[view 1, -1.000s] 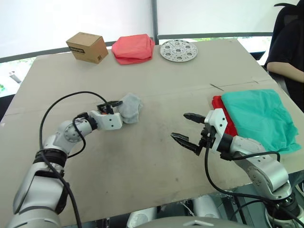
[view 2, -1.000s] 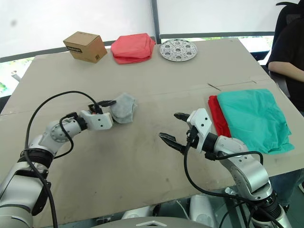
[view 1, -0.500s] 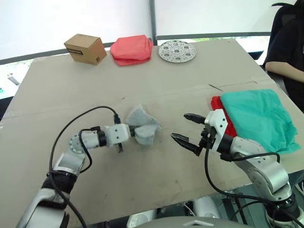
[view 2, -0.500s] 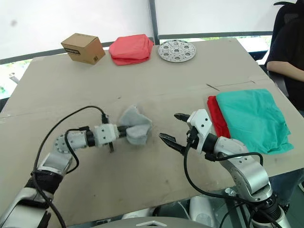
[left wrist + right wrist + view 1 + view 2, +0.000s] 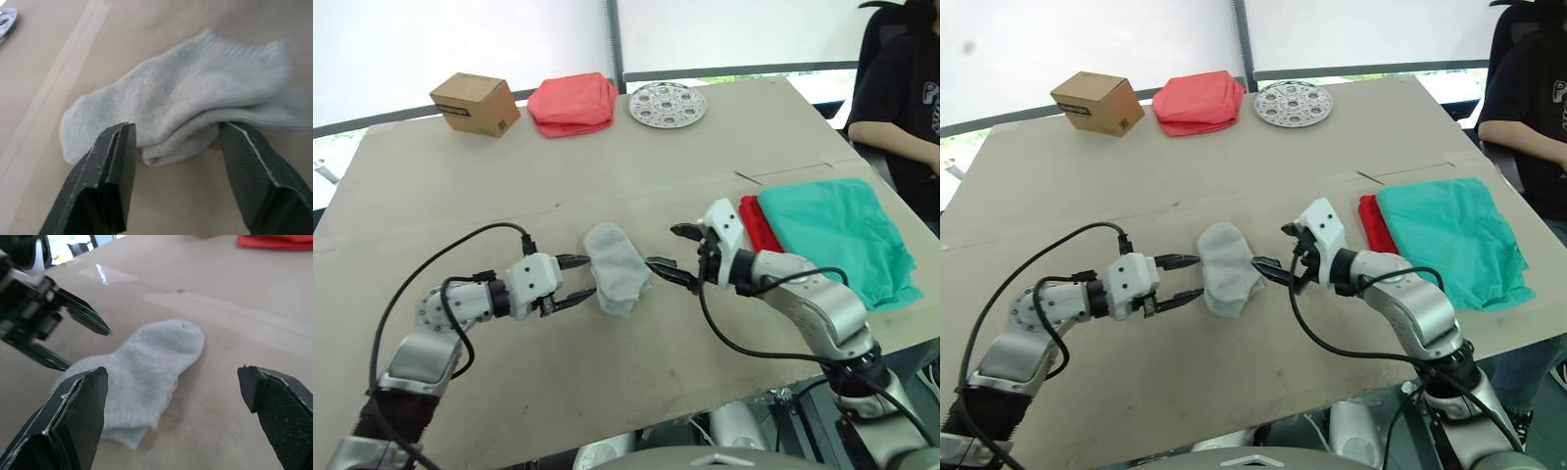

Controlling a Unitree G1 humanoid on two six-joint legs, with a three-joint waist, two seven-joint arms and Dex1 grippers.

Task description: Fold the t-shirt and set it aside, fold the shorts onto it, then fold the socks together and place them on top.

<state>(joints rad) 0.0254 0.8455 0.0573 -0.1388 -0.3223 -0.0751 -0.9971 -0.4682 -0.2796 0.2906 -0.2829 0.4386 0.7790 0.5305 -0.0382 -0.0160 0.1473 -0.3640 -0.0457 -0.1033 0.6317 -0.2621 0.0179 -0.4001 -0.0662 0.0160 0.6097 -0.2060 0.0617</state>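
Now you have the socks (image 5: 616,278) lying stacked and flat mid-table, pale grey, between both hands. Your left hand (image 5: 576,281) is partly open, its fingertips just at the socks' near edge, pinching nothing. Your right hand (image 5: 672,253) is spread wide, one tip beside the socks' right edge. Beyond it, the shorts (image 5: 837,235) lie folded over the t-shirt (image 5: 754,219) on the brown table (image 5: 460,176), with a person seated alongside.
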